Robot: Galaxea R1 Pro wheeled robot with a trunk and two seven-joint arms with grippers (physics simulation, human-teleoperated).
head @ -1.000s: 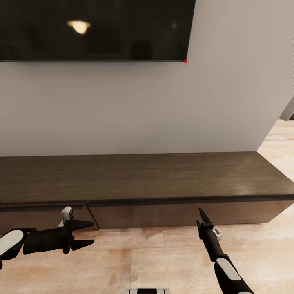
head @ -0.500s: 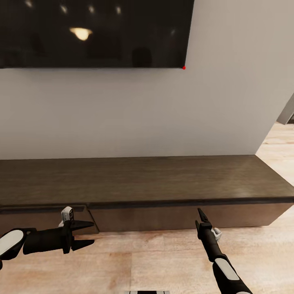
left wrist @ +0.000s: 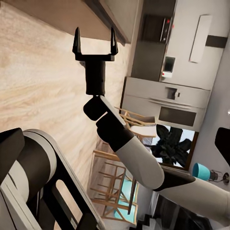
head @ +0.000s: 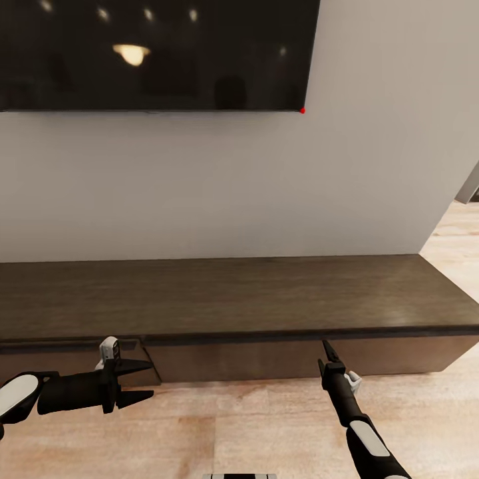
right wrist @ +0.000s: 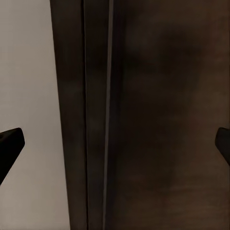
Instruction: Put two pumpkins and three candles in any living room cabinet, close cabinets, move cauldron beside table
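Note:
The long dark-brown cabinet runs along the wall in the head view, its flat top bare and its drawer fronts facing me. My left gripper hangs open and empty in front of the left drawer front, pointing right. My right gripper points at the right drawer front, just below the top's edge. The left wrist view shows that right gripper open with nothing between its fingers. Close up, the right wrist view shows the cabinet front and edge between spread fingertips. Pumpkins, candles, cauldron and table are out of view.
A black wall-mounted screen hangs above the cabinet on a pale wall. Light wood floor lies under both arms and continues past the cabinet's right end. In the left wrist view, kitchen units and wooden stools stand far off.
The head camera has tipped up slightly, so cabinet and screen sit a little lower in the picture. Both arms hold almost the same pose, grippers unchanged.

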